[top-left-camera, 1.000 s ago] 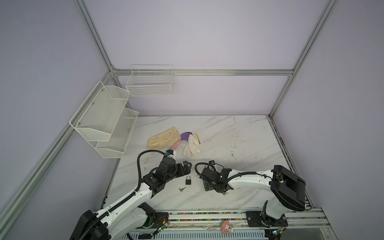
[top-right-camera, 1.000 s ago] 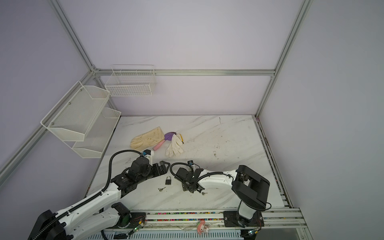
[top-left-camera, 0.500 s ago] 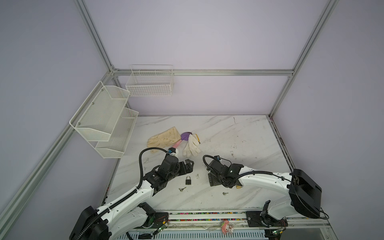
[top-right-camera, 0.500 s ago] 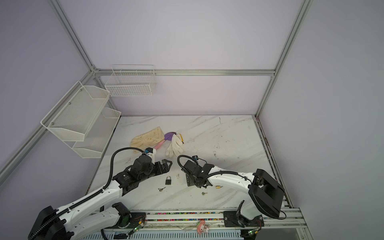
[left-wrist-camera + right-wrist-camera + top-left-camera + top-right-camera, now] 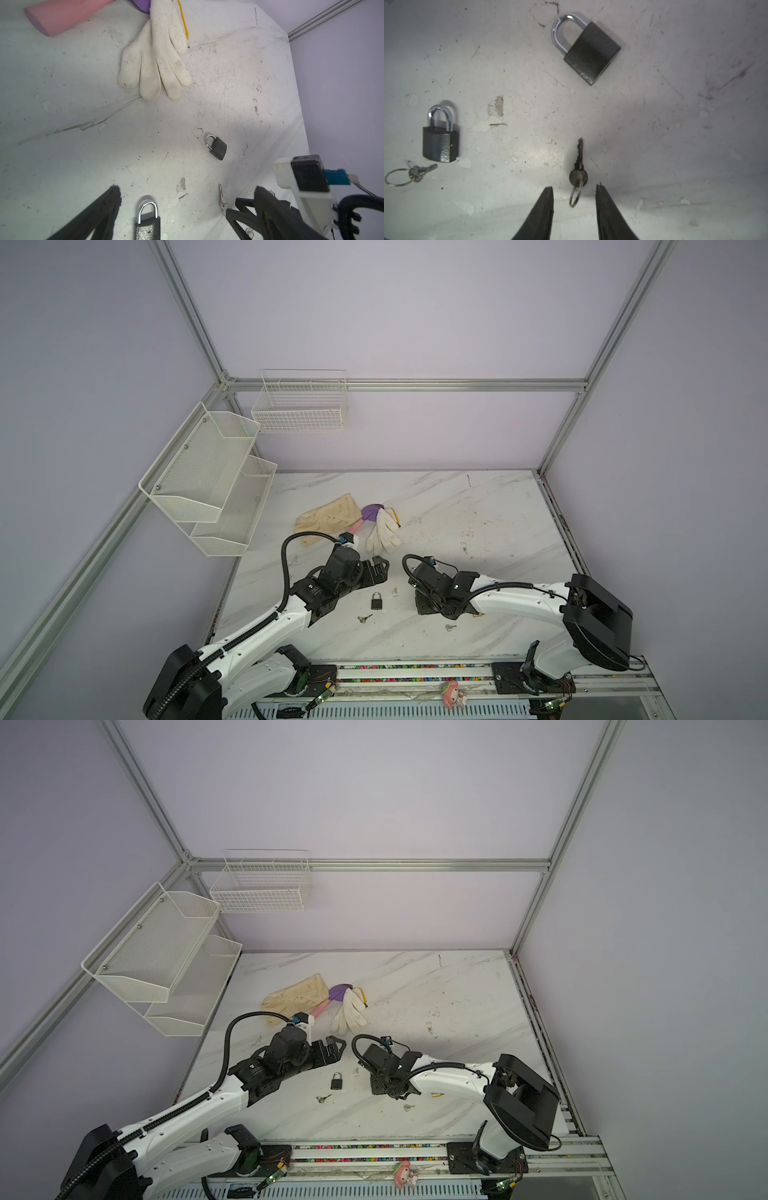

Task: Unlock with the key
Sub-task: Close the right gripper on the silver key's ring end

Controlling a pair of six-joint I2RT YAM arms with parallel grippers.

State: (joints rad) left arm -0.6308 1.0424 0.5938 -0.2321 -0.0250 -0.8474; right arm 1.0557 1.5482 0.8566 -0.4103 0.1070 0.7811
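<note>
Key pickup is judged to be the step in hand. In the right wrist view a small dull-metal key on a wire ring [image 5: 579, 164] is seen lying flat. The right gripper [image 5: 574, 187] is set astride that ring, its jaws half-closed with a gap on each side, and no contact is visible. In both top views this key seems to be hidden under the right arm.

A dark grey padlock with a chrome shackle [image 5: 377, 600] lies low in the centre of the frame, with a second ringed key [image 5: 365, 618] just below and left of it. A second dark padlock [image 5: 588, 52] is seen ahead of the right gripper. The left gripper [image 5: 380, 570] is held wide open and empty, just above the grey padlock in the frame.

Next, the thin key head must be pinched squarely, and a padlock steadied by the left gripper.

The white marble-patterned tabletop [image 5: 478, 531] is scuffed and chipped. It is enclosed by lilac walls [image 5: 415, 323] and an aluminium frame [image 5: 415, 385]. White mesh shelves [image 5: 208, 472] are mounted at the left of the frame. A cream leather glove [image 5: 328, 516] and a white knit glove [image 5: 384, 531] lie at mid-frame.
</note>
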